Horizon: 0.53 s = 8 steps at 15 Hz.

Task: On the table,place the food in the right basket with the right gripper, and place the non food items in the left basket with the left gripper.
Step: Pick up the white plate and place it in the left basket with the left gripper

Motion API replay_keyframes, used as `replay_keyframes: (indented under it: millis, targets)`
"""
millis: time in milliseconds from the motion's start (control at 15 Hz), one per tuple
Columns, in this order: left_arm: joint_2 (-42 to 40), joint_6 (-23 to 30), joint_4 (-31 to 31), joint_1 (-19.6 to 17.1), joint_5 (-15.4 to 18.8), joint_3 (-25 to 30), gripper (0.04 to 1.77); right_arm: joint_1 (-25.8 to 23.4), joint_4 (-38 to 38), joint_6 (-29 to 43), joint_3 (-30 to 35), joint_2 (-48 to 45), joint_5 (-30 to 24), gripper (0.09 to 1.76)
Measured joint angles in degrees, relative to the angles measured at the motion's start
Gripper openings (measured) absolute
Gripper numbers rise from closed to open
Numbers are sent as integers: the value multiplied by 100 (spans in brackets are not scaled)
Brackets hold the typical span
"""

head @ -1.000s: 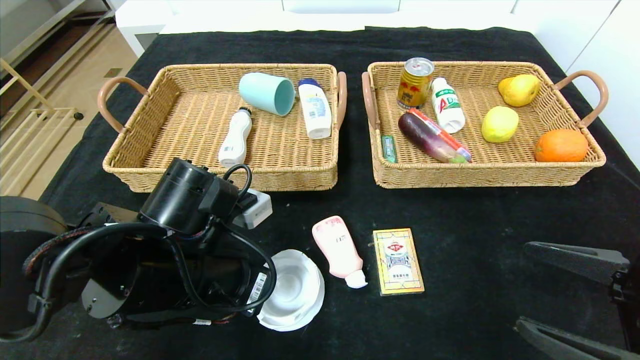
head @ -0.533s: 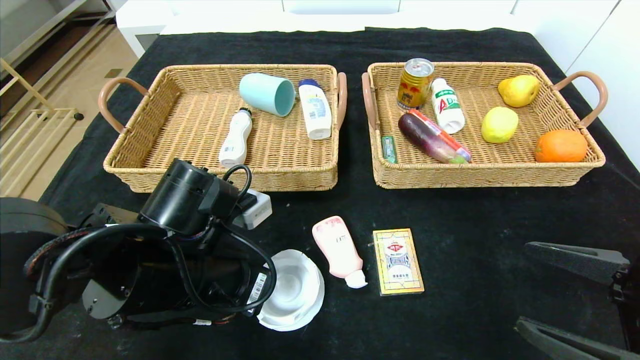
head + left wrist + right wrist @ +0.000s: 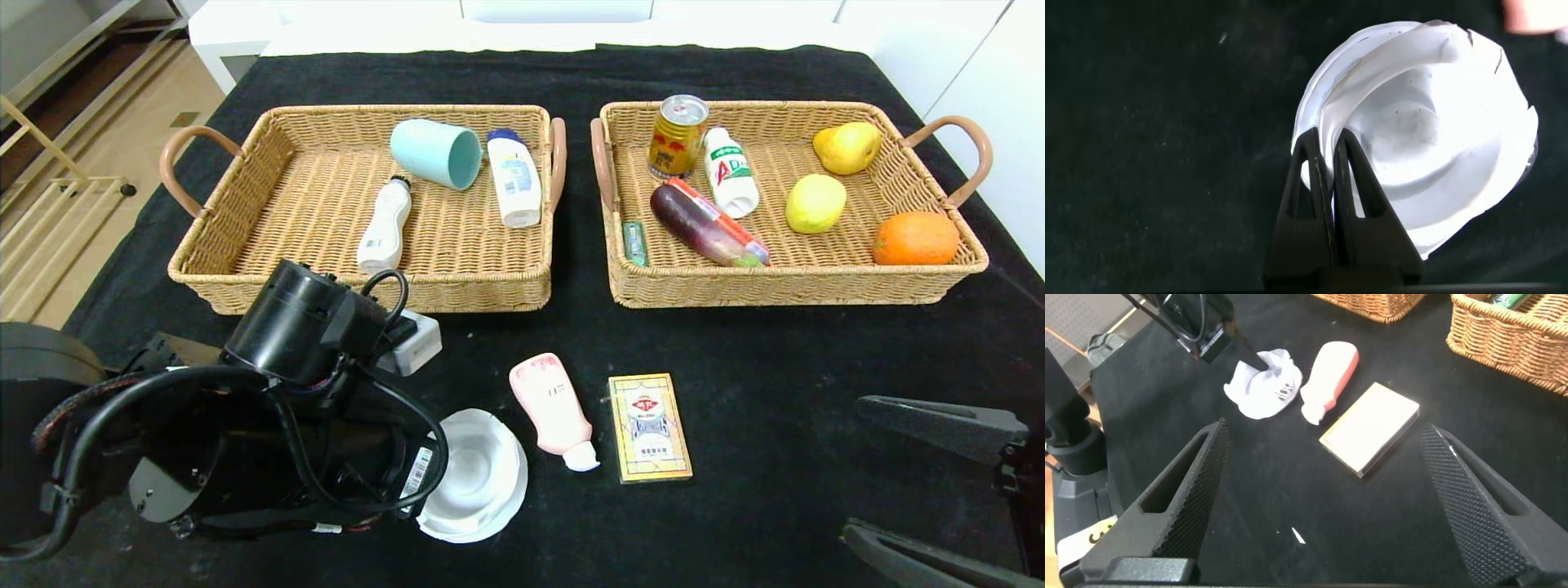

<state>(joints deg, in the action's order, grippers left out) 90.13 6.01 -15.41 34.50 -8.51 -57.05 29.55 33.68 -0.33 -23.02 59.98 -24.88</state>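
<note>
A crumpled white paper bowl (image 3: 478,474) lies on the black table near the front. My left gripper (image 3: 1324,155) is shut on its rim (image 3: 1331,122), low at the table. A pink bottle (image 3: 553,408) and a yellow card box (image 3: 649,426) lie to its right; both also show in the right wrist view, the bottle (image 3: 1329,376) and the box (image 3: 1370,427). My right gripper (image 3: 1323,469) is open and empty, parked at the front right (image 3: 931,482). The left basket (image 3: 245,278) and the right basket (image 3: 784,286) stand behind.
The left basket holds a teal cup (image 3: 435,153) and two white bottles. The right basket holds a can (image 3: 678,135), a bottle, an eggplant (image 3: 694,224), a sausage, a green pack and several fruits. A small white scrap (image 3: 1299,536) lies on the cloth.
My left arm and the white bowl have shifted very slightly to the left. The right arm has not moved.
</note>
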Motion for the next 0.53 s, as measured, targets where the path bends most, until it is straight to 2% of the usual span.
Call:
replay_keyframes:
  millis: [533]
  targets:
    - [-896,10,28,-27,291,46,13,11,2,0,17,-6,-2,171]
